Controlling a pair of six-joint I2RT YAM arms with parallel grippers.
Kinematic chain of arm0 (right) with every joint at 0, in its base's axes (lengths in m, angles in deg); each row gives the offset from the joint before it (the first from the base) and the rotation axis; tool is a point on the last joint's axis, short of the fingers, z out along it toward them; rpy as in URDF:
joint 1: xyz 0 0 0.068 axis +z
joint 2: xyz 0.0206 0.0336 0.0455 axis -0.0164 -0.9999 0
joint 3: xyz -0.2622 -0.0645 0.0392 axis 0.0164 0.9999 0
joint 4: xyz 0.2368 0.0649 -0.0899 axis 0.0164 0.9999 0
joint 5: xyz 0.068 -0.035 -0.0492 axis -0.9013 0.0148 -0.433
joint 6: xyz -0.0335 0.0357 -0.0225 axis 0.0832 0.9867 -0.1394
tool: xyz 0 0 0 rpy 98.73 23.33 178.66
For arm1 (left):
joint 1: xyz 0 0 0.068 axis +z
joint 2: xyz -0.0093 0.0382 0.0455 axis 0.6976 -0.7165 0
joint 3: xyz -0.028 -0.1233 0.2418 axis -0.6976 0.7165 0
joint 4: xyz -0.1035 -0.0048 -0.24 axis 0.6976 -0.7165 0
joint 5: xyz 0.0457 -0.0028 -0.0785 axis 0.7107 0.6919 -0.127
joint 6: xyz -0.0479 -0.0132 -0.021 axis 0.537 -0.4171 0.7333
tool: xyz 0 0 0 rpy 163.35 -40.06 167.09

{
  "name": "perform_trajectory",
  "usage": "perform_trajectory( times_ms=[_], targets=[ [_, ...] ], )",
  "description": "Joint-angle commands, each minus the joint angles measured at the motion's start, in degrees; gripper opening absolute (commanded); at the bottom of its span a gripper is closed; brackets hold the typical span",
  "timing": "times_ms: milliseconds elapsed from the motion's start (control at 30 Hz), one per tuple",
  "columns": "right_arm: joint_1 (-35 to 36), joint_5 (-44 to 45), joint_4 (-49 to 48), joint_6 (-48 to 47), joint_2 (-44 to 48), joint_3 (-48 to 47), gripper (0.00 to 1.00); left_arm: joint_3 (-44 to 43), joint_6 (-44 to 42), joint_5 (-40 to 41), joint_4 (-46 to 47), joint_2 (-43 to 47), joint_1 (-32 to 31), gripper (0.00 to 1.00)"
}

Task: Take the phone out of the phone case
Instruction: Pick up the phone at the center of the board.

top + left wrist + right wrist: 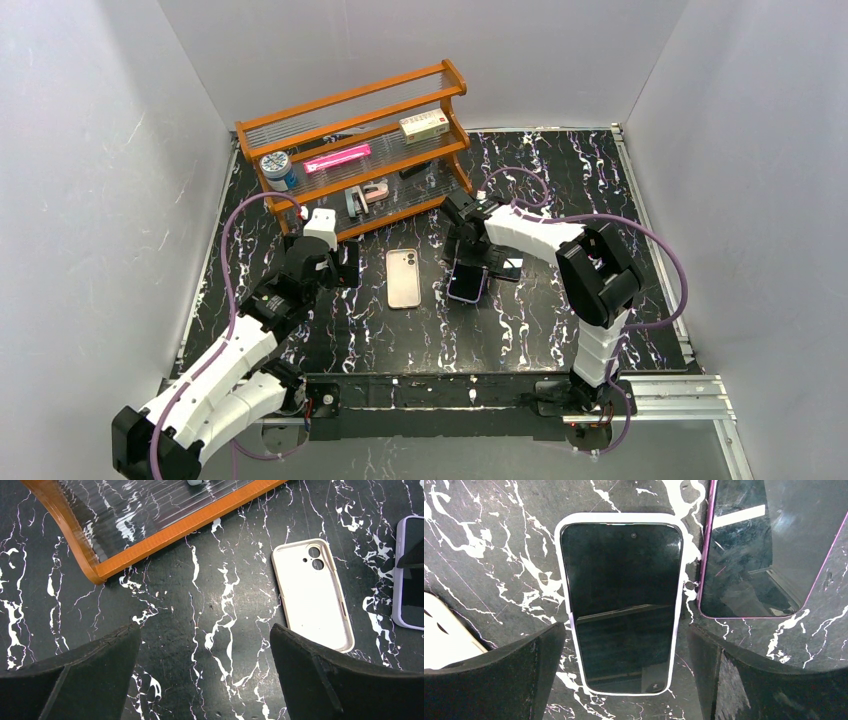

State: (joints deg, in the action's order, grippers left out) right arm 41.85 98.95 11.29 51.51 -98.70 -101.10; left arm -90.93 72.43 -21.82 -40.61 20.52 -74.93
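A phone in a pale lilac case (pixel 621 605) lies screen up on the black marble table; it also shows in the top view (pixel 467 283) and at the right edge of the left wrist view (pixel 411 575). My right gripper (pixel 624 630) is open and hovers over it, its fingers (pixel 524 665) standing either side of the phone's near end without touching it. In the top view the right gripper (pixel 466 258) is just behind the phone. My left gripper (pixel 205 630) is open and empty over bare table, left of an empty beige case (pixel 312 592).
The empty beige case (pixel 404 279) lies left of the cased phone. A second phone with a pink rim (pixel 769 545) lies close on its right (pixel 507 267). A wooden shelf rack (pixel 360 150) with small items stands at the back left. Grey walls enclose the table.
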Motion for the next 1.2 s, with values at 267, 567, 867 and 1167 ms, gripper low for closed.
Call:
perform_trajectory(
  times_ms=[267,567,867,1167],
  targets=[
    [0.4,0.5,0.3,1.3,-3.4,-2.3,0.99,0.5,-0.2,0.3,0.9,2.0,0.3,0.98],
    [0.3,-0.5,-0.1,0.6,-6.2,-2.6,0.93,0.4,0.1,-0.4,0.8,2.4,0.3,0.98],
    [0.4,1.4,-1.4,-1.6,-4.3,0.0,0.49,-2.1,0.8,-7.6,0.0,1.6,0.3,0.98],
    [0.4,-1.9,-9.2,-9.1,3.3,3.9,0.03,-5.9,9.0,-18.9,1.0,-3.9,0.3,0.98]
  ],
)
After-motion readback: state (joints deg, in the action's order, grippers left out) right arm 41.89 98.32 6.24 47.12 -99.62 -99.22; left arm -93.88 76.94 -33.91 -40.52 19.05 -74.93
